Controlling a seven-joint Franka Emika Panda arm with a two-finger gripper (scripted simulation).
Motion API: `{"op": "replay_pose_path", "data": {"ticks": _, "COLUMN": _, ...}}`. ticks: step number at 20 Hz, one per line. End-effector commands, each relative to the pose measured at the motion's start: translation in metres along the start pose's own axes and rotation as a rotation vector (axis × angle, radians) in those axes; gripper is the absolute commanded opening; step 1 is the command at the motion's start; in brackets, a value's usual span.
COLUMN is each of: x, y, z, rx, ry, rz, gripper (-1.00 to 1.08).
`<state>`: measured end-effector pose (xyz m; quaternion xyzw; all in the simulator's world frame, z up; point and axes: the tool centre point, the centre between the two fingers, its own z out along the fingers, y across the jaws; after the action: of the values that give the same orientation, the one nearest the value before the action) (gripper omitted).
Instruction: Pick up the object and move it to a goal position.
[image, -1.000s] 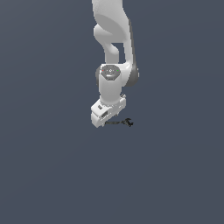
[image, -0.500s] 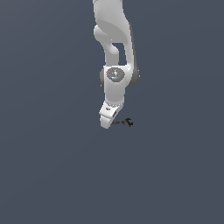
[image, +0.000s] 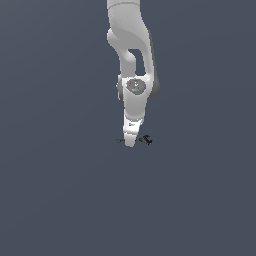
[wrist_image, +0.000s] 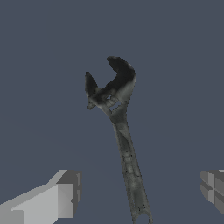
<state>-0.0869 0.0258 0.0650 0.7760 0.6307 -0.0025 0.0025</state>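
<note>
The object is a small wrench with a dull grey-brown shaft (wrist_image: 125, 151) and a black jagged head. In the exterior view it lies flat on the dark floor, its black head (image: 146, 140) showing to the exterior view's right of my gripper (image: 130, 142). The gripper points straight down over the shaft's middle and hides it. In the wrist view my gripper (wrist_image: 140, 192) is open. One finger (wrist_image: 61, 197) stands on each side of the lower shaft, clear of it. The other finger (wrist_image: 213, 189) is at the frame edge.
The plain dark blue-grey floor (image: 60, 190) surrounds the wrench on all sides. The white arm (image: 131, 60) rises straight above the gripper. No goal marker shows in either view.
The gripper has turned about its vertical axis, now showing edge-on in the exterior view, and has come down closer over the wrench. The wrench has not moved.
</note>
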Motion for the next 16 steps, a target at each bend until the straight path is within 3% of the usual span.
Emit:
{"op": "replay_pose_path", "data": {"ticks": 1, "x": 0.0025, "y": -0.0042, "z": 0.0027, "rx": 0.0, "ry": 0.003, "rz": -0.052, "gripper": 1.0}}
{"op": "replay_pose_path", "data": {"ticks": 8, "x": 0.0064, "y": -0.0107, "z": 0.0068, "rx": 0.0, "ry": 0.007, "rz": -0.129, "gripper": 1.0}}
{"op": "replay_pose_path", "data": {"ticks": 16, "x": 0.0065, "y": -0.0113, "z": 0.0117, "rx": 0.0, "ry": 0.007, "rz": -0.132, "gripper": 1.0}}
